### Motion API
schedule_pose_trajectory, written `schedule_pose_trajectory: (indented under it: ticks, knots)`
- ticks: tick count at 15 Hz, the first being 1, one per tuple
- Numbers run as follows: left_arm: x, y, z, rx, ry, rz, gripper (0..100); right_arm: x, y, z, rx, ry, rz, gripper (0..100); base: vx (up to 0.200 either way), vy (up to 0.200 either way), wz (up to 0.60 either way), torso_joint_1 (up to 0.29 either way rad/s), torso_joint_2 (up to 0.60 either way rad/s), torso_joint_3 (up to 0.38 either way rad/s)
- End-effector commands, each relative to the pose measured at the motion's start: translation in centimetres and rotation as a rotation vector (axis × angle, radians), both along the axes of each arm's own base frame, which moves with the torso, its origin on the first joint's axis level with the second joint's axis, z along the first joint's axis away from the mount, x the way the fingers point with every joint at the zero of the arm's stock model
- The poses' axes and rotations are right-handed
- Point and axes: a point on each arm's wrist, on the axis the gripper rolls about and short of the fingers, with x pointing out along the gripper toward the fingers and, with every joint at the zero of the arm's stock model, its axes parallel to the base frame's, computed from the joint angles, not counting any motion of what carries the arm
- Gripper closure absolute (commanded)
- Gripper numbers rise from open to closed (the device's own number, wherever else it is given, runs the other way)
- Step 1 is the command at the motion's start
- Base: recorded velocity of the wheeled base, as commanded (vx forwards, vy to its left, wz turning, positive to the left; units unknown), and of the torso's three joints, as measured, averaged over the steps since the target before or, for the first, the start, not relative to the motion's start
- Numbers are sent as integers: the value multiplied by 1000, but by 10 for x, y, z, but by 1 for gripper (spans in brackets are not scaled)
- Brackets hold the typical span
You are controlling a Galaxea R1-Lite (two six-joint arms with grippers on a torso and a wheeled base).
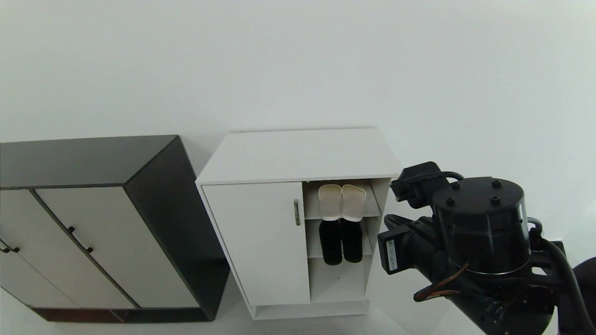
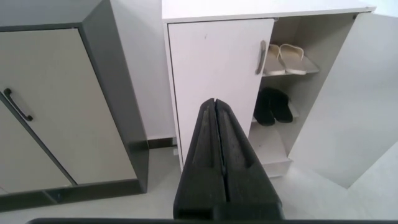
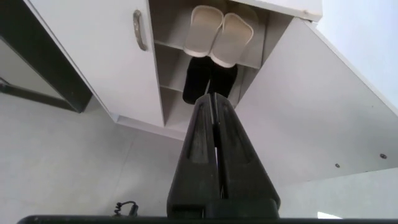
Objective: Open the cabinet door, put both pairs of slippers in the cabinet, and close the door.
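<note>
The white cabinet stands against the wall with its left door closed and its right door swung open. A white pair of slippers lies on the top shelf. A black pair of slippers lies on the shelf below. My left gripper is shut and holds nothing, some way in front of the closed door. My right gripper is also shut and holds nothing. It hangs before the open compartment, beside the open door, with the black slippers just beyond its tip.
A dark cabinet with pale doors stands close to the white cabinet's left. A metal handle sits on the closed door's edge. The bottom shelf holds nothing. Pale bare floor lies in front.
</note>
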Motion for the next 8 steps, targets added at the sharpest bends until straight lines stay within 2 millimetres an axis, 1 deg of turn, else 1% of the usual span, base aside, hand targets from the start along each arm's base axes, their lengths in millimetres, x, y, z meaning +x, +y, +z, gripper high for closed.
schedule_pose_trajectory:
  ticks: [1, 4, 7, 8]
  knots:
    - [0, 0, 0, 0, 0, -1, 100, 1, 0, -4, -14, 9, -2, 100, 0, 0, 0, 0, 0, 0]
    - [0, 0, 0, 2, 0, 0, 100, 2, 0, -5, -16, 11, -2, 100, 0, 0, -600, 9, -12, -2]
    - [0, 0, 0, 2, 0, 0, 100, 7, -3, -6, -22, 11, -21, 100, 0, 0, -600, 6, 2, 1]
    - [0, 0, 0, 2, 0, 0, 100, 11, -6, -6, -35, 10, -34, 100, 0, 0, 0, 0, 0, 0]
